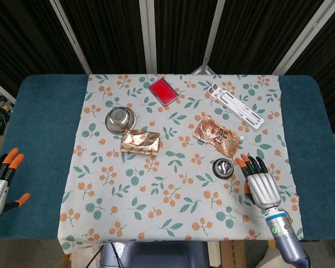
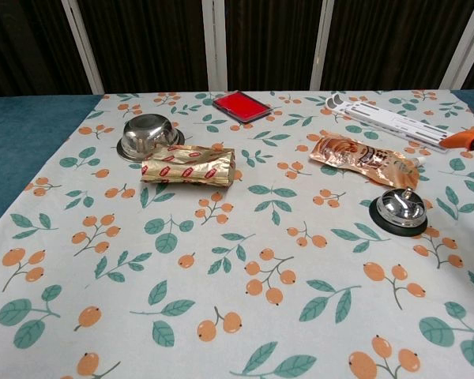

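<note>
Dark curtains back our table (image 1: 36, 111), spread with a leaf-and-berry cloth (image 1: 156, 190). Our right hand (image 1: 261, 184) hovers just beside the bell (image 1: 223, 167), fingers apart and holding nothing. To do this well, we judge we should come in from above and centre the hand over the button, not nudge the base sideways. The bell is a low chrome dome on a black base, near the pouch (image 1: 216, 134). Our left hand (image 1: 0, 181) waits open at the left edge.
</note>
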Robot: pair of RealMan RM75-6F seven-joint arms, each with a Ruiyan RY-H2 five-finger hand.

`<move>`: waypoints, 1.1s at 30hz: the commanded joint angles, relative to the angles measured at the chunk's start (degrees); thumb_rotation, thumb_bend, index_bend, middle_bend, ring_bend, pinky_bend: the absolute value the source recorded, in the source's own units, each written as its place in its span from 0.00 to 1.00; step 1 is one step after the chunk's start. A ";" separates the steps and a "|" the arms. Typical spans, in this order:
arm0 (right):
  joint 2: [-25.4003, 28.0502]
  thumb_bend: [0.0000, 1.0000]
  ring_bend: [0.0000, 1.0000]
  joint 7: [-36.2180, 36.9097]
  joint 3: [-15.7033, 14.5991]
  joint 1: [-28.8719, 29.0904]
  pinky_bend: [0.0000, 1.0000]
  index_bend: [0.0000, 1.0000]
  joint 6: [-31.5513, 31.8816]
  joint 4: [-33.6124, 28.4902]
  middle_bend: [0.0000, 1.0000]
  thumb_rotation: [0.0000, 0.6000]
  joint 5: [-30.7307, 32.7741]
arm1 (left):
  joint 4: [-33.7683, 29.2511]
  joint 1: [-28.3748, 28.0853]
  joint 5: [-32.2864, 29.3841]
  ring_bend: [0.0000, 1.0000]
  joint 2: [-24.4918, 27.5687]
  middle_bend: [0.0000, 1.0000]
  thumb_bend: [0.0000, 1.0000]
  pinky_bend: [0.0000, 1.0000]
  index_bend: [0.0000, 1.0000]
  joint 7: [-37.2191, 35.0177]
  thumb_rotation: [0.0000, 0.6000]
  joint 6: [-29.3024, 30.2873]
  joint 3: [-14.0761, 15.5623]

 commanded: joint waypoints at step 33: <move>-8.57 0.93 0.00 -9.82 2.26 4.69 0.00 0.00 -0.29 -2.43 0.00 1.00 7.89 | 0.59 -0.07 0.47 0.00 -0.16 0.00 0.05 0.00 0.00 -0.48 1.00 0.31 0.06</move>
